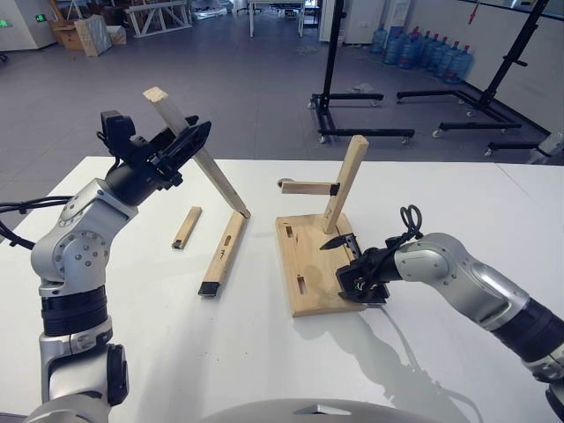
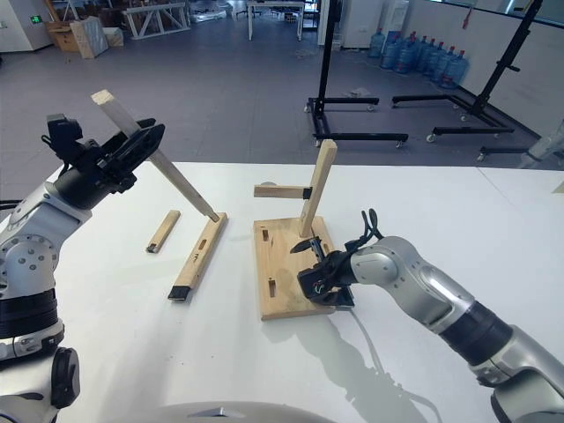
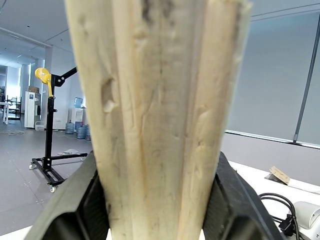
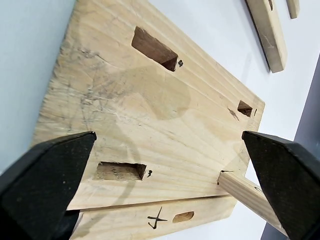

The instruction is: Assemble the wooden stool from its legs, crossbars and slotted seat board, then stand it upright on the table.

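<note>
- I am seeing the left gripper [image 1: 181, 145] held up over the far left of the table [image 1: 176, 352], its jaws pinching a raised leg [image 1: 220, 181] near that leg's upper end.
- That raised leg is slanting down to the right. Its lower tip is ending just beside the far end of a flat leg [image 1: 222, 256], and I cannot tell whether the two are touching.
- The flat leg is lying on the table left of the seat board [image 1: 304, 273], with a short crossbar [image 1: 186, 227] lying further left, apart from it.
- The seat board is lying flat at the table's middle, open slots facing up.
- A standing leg [image 1: 345, 181] is sitting in the board's far right slot, leaning slightly right, and a fitted crossbar [image 1: 308, 187] is sticking out leftward from it.
- The right gripper [image 1: 342, 269] is hovering at the board's near right corner, its jaws spread wide over the wood and clamping nothing.
</note>
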